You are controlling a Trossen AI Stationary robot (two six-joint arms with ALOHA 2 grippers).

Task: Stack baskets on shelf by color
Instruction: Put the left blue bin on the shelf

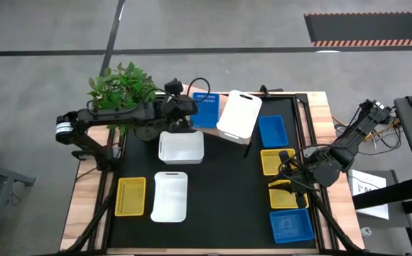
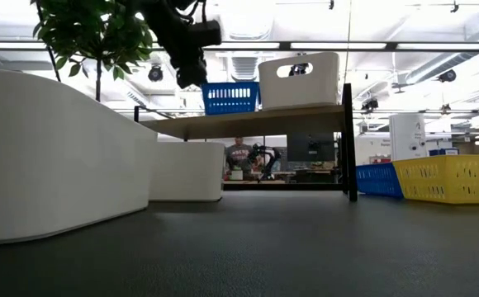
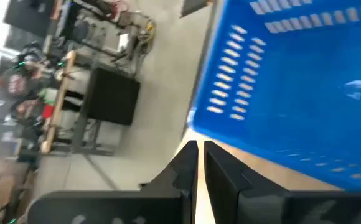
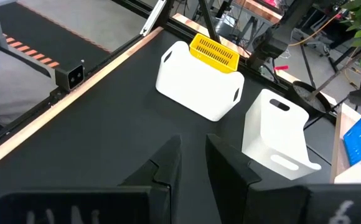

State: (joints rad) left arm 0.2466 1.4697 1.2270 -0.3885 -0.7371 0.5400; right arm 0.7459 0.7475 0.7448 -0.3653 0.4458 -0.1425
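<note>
The shelf [image 2: 256,122] stands at the table's far side and bears a blue basket [image 1: 206,110] and a white basket [image 1: 239,114] side by side. My left gripper [image 3: 198,152] is shut, level with the shelf top at the blue basket's left corner [image 3: 192,124]. On the table lie two white baskets [image 1: 181,147] [image 1: 170,195] and a yellow one [image 1: 131,195] at left, with blue [image 1: 272,130] [image 1: 291,226] and yellow baskets [image 1: 277,161] [image 1: 288,195] in a row at right. My right gripper [image 1: 285,174] hangs open over that row, holding nothing. My left gripper's shut fingertips [image 3: 190,149] come steeply down from the table's left side and stand right at the blue basket's lower corner [image 3: 192,127], over the shelf board. Whether they touch the basket, I cannot tell. The basket rests flat on the shelf.
A potted plant [image 1: 121,89] stands at the far left corner behind my left arm. The table's wooden rim [image 1: 323,121] runs along the right side. Bare black tabletop [image 1: 227,199] lies in the middle near part.
</note>
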